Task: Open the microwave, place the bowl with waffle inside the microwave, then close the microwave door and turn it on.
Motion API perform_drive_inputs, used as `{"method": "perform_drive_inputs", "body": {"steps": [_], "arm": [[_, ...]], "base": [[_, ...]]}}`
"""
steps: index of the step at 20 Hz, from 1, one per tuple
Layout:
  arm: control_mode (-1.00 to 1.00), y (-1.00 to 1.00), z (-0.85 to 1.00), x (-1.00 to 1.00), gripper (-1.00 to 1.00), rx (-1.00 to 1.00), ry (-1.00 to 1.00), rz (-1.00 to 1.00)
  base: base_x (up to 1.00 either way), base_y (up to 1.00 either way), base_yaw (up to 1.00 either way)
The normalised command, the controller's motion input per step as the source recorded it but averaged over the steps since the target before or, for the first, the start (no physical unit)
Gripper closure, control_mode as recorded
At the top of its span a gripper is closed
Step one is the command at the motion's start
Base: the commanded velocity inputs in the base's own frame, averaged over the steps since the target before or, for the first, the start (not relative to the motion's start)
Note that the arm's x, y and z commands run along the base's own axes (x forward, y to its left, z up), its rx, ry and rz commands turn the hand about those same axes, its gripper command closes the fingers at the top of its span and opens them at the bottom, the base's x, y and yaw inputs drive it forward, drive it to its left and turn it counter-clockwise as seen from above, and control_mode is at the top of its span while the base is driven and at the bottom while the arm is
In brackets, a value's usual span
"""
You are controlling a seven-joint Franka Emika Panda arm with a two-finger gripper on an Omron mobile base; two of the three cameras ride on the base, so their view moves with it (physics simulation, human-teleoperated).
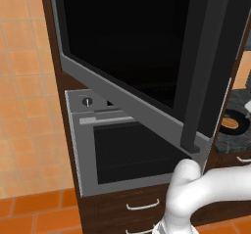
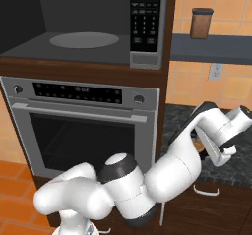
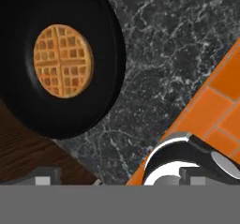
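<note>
Swinging way out at 12 o'clock in the left base view is the microwave door (image 1: pixel 132 57), a big slab of glossy black glass in a flat grey frame, with its dark straight bar handle (image 1: pixel 201 71) running down the right side. From the right base view the microwave (image 2: pixel 83 27) is wide open: smooth grey cavity, a flat round turntable disc (image 2: pixel 84 40), and the black keypad panel (image 2: pixel 145 17) at 1 o'clock. Below sits the silver oven (image 2: pixel 81 126) with round knobs and a mesh-looking window. Off at 3 o'clock is a speckled dark stone counter (image 2: pixel 179 121). The gripper (image 2: pixel 226 153) hangs over it, jaws spread wide with nothing between them. In the hand view the bowl with waffle (image 3: pixel 65 63) sits at 10 o'clock on that marbled counter: round, shiny black, with a grid-patterned orange-brown disc inside.
</note>
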Motion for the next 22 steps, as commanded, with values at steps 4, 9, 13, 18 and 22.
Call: {"method": "perform_drive_inputs", "body": {"steps": [4, 9, 13, 18, 22], "arm": [[-1.0, -0.01, -0.3, 0.25, -1.0, 0.0, 0.07, -0.2], [-1.0, -0.01, -0.44, 0.18, -1.0, -0.01, 0.1, -0.18], [-1.0, 0.0, -0.57, 0.09, -1.0, -0.02, 0.09, -0.05], [-1.0, -0.02, -0.24, 0.28, -1.0, 0.0, 0.0, 0.0], [-1.0, -0.03, -0.25, 0.33, -1.0, 0.0, 0.0, 0.0]], "base": [[0.0, 0.0, 0.0], [0.0, 0.0, 0.0], [0.0, 0.0, 0.0], [0.0, 0.0, 0.0], [0.0, 0.0, 0.0]]}}
